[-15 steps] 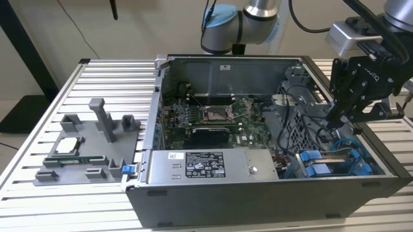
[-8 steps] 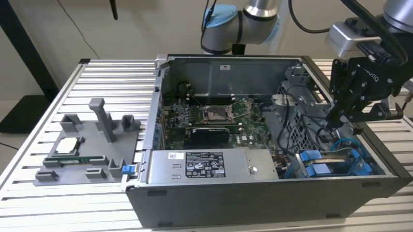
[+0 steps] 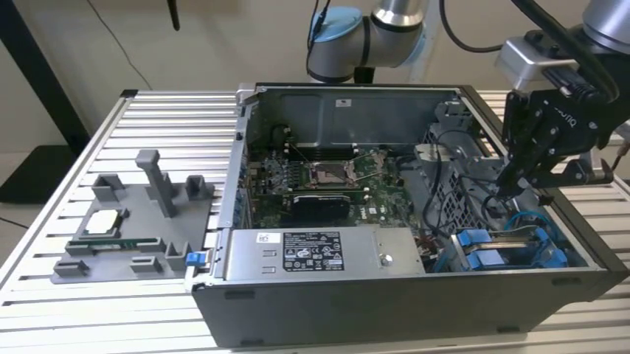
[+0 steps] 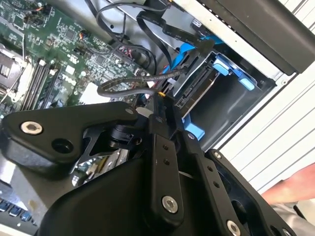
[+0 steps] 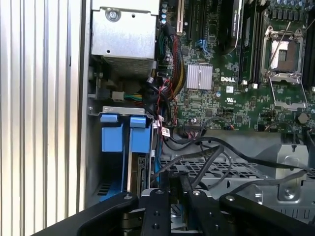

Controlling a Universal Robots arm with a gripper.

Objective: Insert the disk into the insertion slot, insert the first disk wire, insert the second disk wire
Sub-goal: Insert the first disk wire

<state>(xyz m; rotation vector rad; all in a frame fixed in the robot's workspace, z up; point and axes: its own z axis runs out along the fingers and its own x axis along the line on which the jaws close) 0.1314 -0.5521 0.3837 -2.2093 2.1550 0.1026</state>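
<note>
Disk: silver hard drive in a blue plastic carrier (image 5: 140,140) already sits in the grey sheet-metal cage (image 5: 92,162).
Wire: pincer (image 4: 165,101) looks clamped on a black braided cable (image 4: 128,81), apparently not yet plugged.

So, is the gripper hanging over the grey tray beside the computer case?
No, the gripper hangs over the drive cage inside the computer case, at the exterior view's right.

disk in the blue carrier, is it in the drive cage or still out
In. The disk sits inside the insertion slot, level with the other blue carrier.
</note>
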